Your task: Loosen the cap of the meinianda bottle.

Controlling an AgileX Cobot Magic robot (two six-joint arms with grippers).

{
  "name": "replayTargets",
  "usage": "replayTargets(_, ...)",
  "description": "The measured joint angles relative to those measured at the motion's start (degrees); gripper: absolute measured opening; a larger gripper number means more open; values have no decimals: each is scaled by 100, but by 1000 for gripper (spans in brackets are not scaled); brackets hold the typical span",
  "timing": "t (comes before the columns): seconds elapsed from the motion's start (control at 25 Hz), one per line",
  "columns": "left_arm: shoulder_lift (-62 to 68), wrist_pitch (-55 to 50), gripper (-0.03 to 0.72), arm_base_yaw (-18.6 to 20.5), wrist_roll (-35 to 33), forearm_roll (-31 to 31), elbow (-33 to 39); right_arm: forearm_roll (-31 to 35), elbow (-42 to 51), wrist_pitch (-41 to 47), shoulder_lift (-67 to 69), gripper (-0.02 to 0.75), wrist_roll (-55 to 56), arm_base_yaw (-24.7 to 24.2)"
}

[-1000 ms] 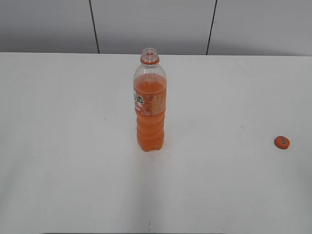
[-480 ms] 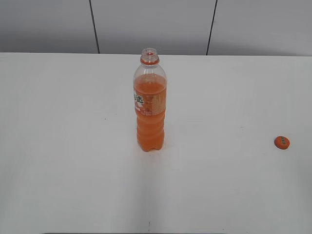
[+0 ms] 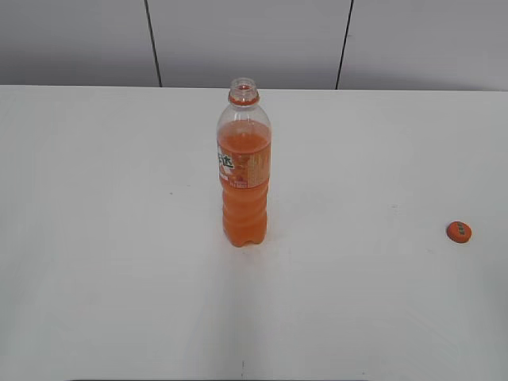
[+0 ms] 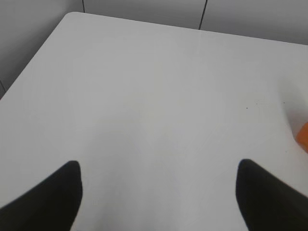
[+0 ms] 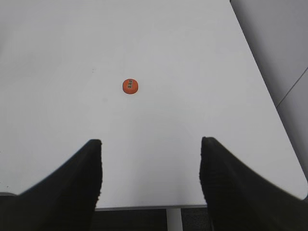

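Observation:
The meinianda bottle [image 3: 244, 175] stands upright in the middle of the white table, its mouth uncovered, with orange liquid and an orange neck ring. A sliver of orange shows at the right edge of the left wrist view [image 4: 303, 136]. The cap [image 3: 459, 232] lies on the table at the far right, apart from the bottle; it also shows in the right wrist view [image 5: 130, 86]. My left gripper [image 4: 159, 168] is open and empty over bare table. My right gripper [image 5: 150, 144] is open and empty, back from the cap near the table's front edge. Neither gripper shows in the exterior view.
The white table [image 3: 119, 238] runs to a grey panelled wall [image 3: 254, 40] at the back. The table's right edge and front edge [image 5: 260, 86] show in the right wrist view, its left far corner [image 4: 72, 17] in the left wrist view.

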State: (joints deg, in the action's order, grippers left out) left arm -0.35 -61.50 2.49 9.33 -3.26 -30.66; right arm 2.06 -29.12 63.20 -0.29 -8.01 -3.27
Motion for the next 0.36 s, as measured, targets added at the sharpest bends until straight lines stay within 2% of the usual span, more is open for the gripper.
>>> replayTargets(0.36,0,0,591,0,0,0,0,0,0,0,0,480,0,0)
